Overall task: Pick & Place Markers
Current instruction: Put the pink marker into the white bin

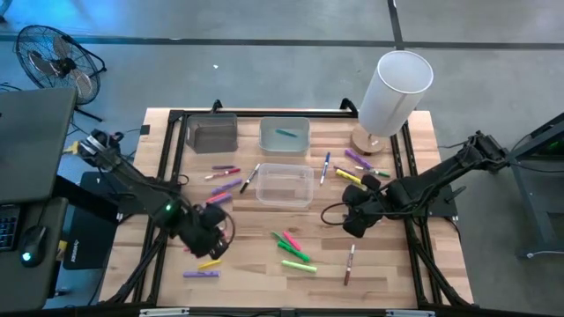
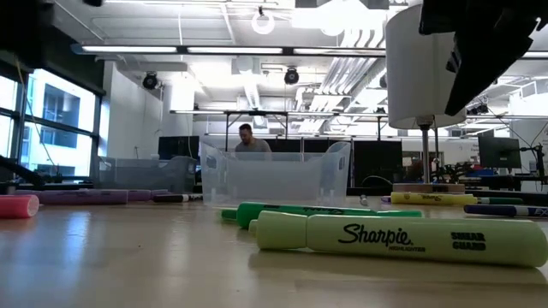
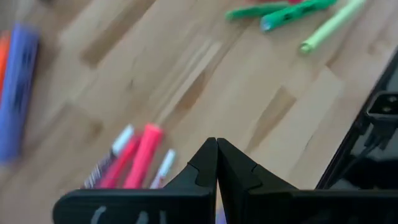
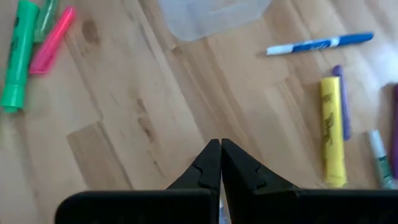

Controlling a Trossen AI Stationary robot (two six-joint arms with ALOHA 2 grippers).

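Markers lie scattered flat on the wooden table: a loose group [image 1: 225, 176] left of the middle clear bin [image 1: 284, 184], green and pink ones [image 1: 295, 251] near the front, others [image 1: 357, 167] on the right. My left gripper [image 1: 207, 231] hovers shut above the table near pink markers [image 3: 140, 165], and its closed tips [image 3: 216, 146] hold nothing. My right gripper [image 1: 357, 220] is also shut [image 4: 221, 146] over bare wood, between the green marker [image 4: 18, 56] and the yellow marker [image 4: 333, 130].
A grey bin [image 1: 212, 134] and a clear bin [image 1: 284, 135] with a blue marker inside stand at the far side. A tall white cylinder [image 1: 392, 92] stands on a wooden base at the far right. A light green highlighter [image 2: 402, 239] lies close to the low camera.
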